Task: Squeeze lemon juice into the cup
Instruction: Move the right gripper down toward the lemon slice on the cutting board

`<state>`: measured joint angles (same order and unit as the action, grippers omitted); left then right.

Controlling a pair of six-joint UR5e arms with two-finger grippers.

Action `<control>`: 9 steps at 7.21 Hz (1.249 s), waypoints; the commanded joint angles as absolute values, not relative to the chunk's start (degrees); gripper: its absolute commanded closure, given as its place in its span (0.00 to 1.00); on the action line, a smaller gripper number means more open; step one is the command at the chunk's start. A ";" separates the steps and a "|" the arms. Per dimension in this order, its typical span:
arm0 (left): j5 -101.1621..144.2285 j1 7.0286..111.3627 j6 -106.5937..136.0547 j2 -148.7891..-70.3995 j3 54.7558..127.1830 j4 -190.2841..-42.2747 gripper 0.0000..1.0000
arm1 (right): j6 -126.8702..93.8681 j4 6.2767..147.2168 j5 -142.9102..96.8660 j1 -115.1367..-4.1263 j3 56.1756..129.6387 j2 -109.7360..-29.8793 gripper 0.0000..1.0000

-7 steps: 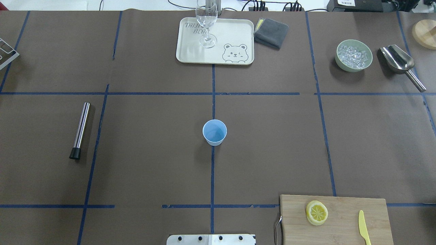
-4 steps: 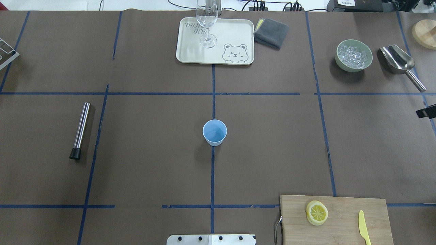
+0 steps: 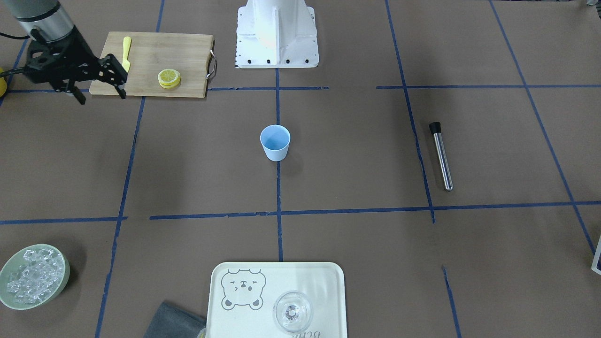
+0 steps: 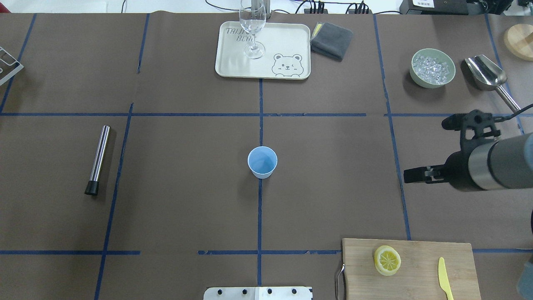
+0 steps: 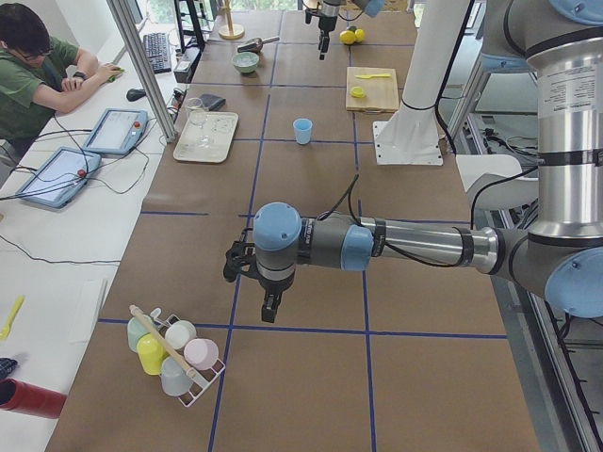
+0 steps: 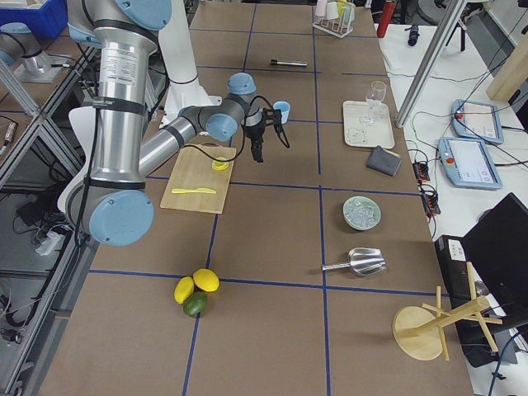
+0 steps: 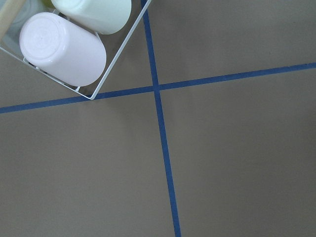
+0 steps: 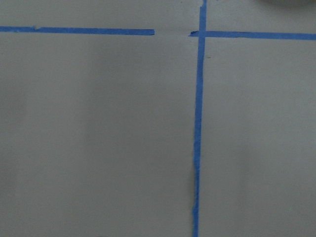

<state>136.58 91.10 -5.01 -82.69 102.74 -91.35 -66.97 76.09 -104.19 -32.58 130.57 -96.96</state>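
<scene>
The lemon slices (image 4: pixel 387 260) lie stacked on the wooden cutting board (image 4: pixel 416 287) at the near right; they also show in the front-facing view (image 3: pixel 169 78). The pale blue cup (image 4: pixel 262 161) stands upright at the table's middle, also in the front-facing view (image 3: pixel 275 142). My right gripper (image 4: pixel 427 149) is open and empty above the table, beyond the board and right of the cup; it also shows in the front-facing view (image 3: pixel 102 94). My left gripper (image 5: pixel 268 303) shows only in the exterior left view, far from cup and lemon; I cannot tell if it is open.
A yellow knife (image 4: pixel 444 278) lies on the board. A green bowl of ice (image 4: pixel 432 68) and a metal scoop (image 4: pixel 487 75) sit far right. A tray (image 4: pixel 287 41) with a clear glass (image 4: pixel 252 29) is at the back. A metal muddler (image 4: pixel 98 159) lies left. A cup rack (image 5: pixel 170 353) stands near my left gripper.
My right arm has come into the overhead view from the right edge and moved leftward over the table. The cup, lemon slices and board have not moved.
</scene>
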 commanded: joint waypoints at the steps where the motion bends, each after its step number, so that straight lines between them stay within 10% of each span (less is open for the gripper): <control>1: 136.58 90.88 -5.01 -82.71 102.83 -91.67 0.00 | -80.55 76.11 -95.38 -17.71 131.57 -97.20 0.00; 9: 136.58 90.62 -5.01 -82.71 103.10 -91.67 0.00 | -90.26 72.54 -80.86 -2.20 127.01 -99.76 0.00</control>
<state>136.58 90.68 -5.01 -82.71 103.05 -91.67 -90.19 74.83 -81.00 -2.88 128.17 -99.89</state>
